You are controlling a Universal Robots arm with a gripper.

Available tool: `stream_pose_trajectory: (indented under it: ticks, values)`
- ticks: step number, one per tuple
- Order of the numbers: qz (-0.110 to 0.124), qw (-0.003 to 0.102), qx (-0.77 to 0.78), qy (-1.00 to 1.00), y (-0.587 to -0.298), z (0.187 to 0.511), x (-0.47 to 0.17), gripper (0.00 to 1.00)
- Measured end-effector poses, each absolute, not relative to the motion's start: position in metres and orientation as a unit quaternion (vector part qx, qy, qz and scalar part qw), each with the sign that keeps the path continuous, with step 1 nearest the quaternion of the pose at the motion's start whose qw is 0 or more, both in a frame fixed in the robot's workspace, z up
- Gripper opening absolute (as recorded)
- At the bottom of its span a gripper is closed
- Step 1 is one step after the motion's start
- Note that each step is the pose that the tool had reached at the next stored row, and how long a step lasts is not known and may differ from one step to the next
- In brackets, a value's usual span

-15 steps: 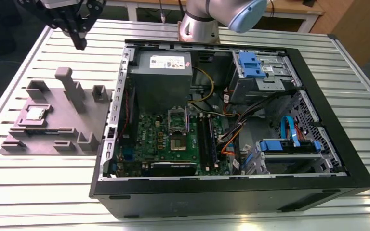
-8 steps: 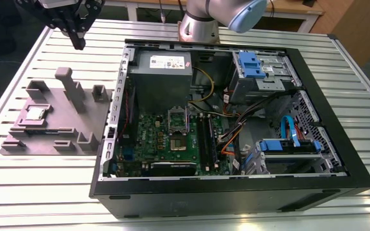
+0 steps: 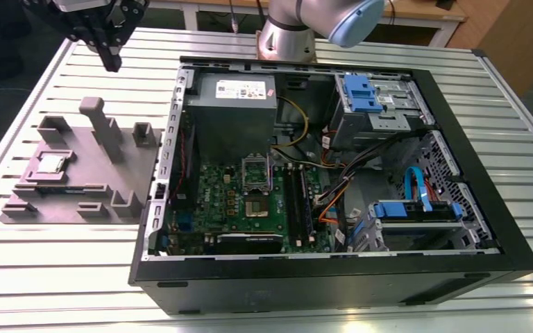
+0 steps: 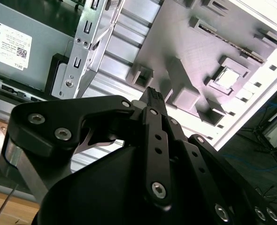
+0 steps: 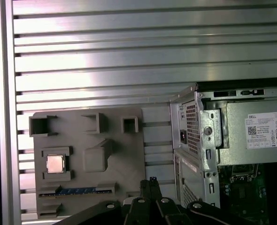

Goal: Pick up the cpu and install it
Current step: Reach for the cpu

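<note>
The cpu (image 3: 52, 164) is a small silvery square chip lying in a recess of the grey holder block (image 3: 109, 177) on the table, at the exterior view's left of the open computer case (image 3: 341, 277). Both wrist views show the cpu (image 5: 55, 164) (image 4: 227, 77) in that recess. My gripper (image 3: 112, 64) hangs well above the table beyond the holder block, apart from the chip. Its black fingers meet at the tip (image 5: 152, 179) (image 4: 153, 92), shut with nothing between them. The dark cpu socket (image 3: 255, 205) sits on the green motherboard inside the case.
A long blue memory stick (image 5: 77, 191) lies in a slot of the holder block beside the chip. The block has upright posts (image 3: 94, 114). Inside the case are a grey power supply (image 3: 232, 104), blue drive brackets (image 3: 361, 94) and loose cables (image 3: 341, 184). The arm's base (image 3: 290, 35) stands behind the case.
</note>
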State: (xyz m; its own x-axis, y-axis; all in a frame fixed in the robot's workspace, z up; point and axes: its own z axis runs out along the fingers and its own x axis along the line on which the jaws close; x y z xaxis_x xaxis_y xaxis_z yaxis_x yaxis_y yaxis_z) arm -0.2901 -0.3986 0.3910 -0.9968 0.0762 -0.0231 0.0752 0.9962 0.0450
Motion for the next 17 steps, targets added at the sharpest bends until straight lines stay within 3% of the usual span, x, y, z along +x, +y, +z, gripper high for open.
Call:
stream_pose_trajectory:
  ticks: [17]
  values:
    - [0.022,0.012,0.038,0.999,-0.3986,0.391,-0.2999,0.1]
